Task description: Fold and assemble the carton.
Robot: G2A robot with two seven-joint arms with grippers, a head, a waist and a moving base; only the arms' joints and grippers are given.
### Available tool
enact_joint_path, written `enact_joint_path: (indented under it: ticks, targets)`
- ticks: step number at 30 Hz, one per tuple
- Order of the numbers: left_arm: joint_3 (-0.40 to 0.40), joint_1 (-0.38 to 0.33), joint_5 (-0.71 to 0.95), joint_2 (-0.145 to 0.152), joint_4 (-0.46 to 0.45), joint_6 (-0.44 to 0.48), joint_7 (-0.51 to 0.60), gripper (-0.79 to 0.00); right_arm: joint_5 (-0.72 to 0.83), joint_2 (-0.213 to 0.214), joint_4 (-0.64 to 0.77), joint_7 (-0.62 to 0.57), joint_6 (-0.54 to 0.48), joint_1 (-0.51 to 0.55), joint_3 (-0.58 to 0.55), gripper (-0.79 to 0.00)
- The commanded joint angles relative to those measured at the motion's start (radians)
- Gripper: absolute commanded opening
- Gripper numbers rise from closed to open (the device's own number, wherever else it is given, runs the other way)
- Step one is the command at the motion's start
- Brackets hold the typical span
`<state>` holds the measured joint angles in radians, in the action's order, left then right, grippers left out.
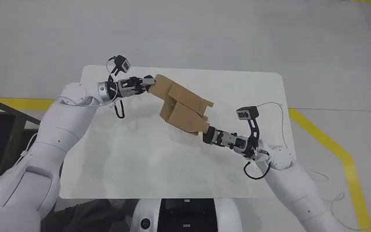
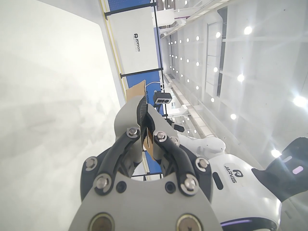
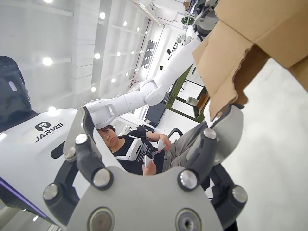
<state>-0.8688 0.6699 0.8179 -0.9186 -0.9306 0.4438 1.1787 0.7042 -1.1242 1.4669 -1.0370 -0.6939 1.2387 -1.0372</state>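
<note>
White table (image 1: 145,168): left arm (image 1: 81,95) extended, jaws pinching carton (image 1: 182,107); right arm (image 1: 272,155) opposite, jaws spread at carton corner

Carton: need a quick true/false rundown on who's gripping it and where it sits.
1. The left hand is shut on a flap of the carton. True.
2. The right hand is clamped on the carton too. False: its fingers stand wide apart, one fingertip at the carton's edge.
3. The carton hangs over the floor. False: it is over the white table.
4. The two hands are at opposite ends of the carton. True.
</note>
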Motion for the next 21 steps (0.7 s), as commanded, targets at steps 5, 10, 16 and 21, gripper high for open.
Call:
enact_joint_path:
  ticks: [5,10,16,21]
  targets:
    - [-0.005,0.006,-0.011,-0.012,-0.005,0.003,0.007,-0.785,0.04,-0.007,-0.021,-0.018,0.022,-0.016,0.011,0.0]
    - [-0.018,0.018,0.021,-0.019,-0.018,-0.019,0.034,-0.785,0.051,-0.015,-0.054,-0.021,0.036,-0.036,0.02,0.0]
    - [-0.042,0.033,0.047,-0.025,-0.037,-0.037,0.055,-0.785,0.04,-0.026,-0.093,-0.001,0.042,-0.057,0.037,0.0]
    - [-0.058,0.042,0.025,-0.027,-0.045,-0.034,0.051,-0.785,0.039,-0.033,-0.102,-0.009,0.036,-0.063,0.043,-0.376]
